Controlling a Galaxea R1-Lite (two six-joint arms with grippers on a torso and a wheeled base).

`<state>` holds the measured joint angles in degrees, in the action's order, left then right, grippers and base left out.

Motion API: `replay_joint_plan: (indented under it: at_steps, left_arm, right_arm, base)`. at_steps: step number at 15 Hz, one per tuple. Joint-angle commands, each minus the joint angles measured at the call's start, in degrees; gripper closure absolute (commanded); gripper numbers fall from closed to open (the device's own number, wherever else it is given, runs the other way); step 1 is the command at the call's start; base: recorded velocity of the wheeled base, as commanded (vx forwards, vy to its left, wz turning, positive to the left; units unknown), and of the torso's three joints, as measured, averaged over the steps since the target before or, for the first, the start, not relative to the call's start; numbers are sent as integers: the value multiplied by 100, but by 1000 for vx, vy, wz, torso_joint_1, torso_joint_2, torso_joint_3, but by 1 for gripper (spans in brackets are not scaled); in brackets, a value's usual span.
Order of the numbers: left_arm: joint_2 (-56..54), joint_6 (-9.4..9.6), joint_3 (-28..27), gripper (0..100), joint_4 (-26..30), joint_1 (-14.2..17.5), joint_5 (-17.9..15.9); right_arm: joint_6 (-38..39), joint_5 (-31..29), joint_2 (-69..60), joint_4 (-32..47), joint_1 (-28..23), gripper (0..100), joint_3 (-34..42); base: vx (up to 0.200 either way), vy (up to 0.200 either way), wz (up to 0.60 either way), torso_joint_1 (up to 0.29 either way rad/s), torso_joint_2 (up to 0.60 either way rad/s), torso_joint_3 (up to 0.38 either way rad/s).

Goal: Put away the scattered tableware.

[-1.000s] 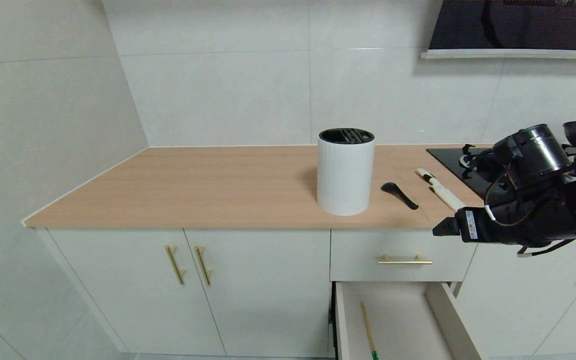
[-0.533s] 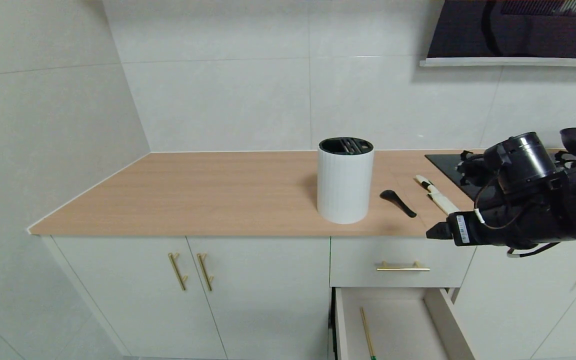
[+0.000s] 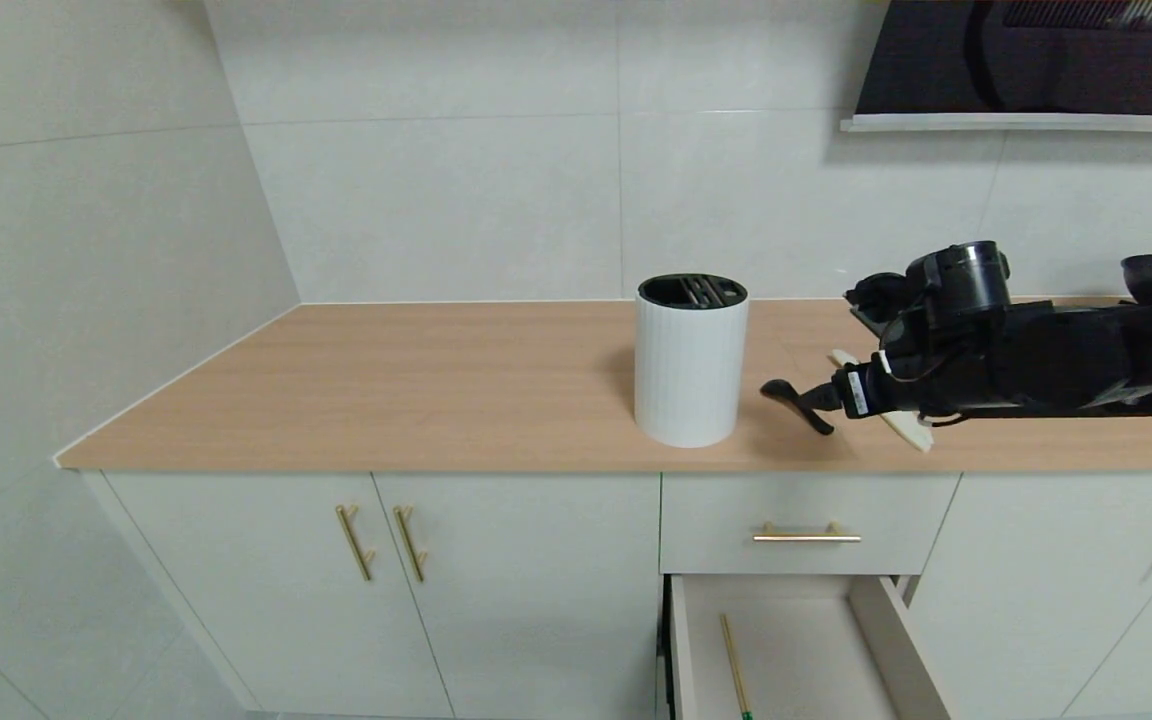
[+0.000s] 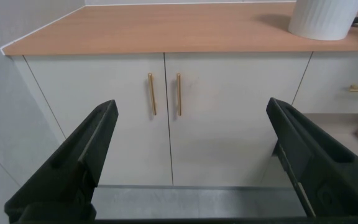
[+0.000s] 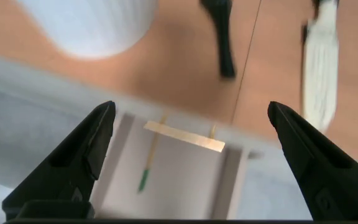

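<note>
A black spoon (image 3: 781, 390) lies on the wooden counter (image 3: 436, 380) just right of a white ribbed holder (image 3: 689, 365). A white knife (image 3: 911, 430) lies further right, partly hidden by my right arm. My right gripper (image 3: 821, 396) hovers low over the spoon's handle. In the right wrist view it (image 5: 191, 162) is open and empty above the counter edge, with the spoon (image 5: 222, 37), the knife (image 5: 321, 68) and the holder (image 5: 92, 25) beyond it. My left gripper (image 4: 191, 162) is open and empty, low in front of the cabinet doors.
Below the counter a drawer (image 3: 876, 640) stands pulled out with chopsticks (image 3: 733, 660) inside, under a closed drawer with a gold handle (image 3: 806, 537). A black pan (image 3: 1151, 272) sits at the far right. Tiled walls bound the counter at back and left.
My right arm has moved from near the counter's front edge and stretched forward over the counter to the spoon. The head view shifted slightly early on.
</note>
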<state>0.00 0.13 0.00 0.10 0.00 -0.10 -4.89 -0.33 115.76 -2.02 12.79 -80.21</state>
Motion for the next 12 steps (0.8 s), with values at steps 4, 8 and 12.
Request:
replay_joint_plan:
  at_steps: [4,8,12]
  left_arm:
    - [0,-5,0,0,8,0,1]
    - [0,-5,0,0,-1,0,1]
    - [0,-5,0,0,-1,0,1]
  right_arm:
    - [-276,393,1071,-518,-198,0,-355]
    - [-249,947,1449,-1098,-435,0,-566]
    - [155,947,1994,-1125,-461,0,-1119]
  base:
    - [0,0,0,0,0,0]
    - [0,0,0,0,0,0]
    - [0,0,0,0,0,0]
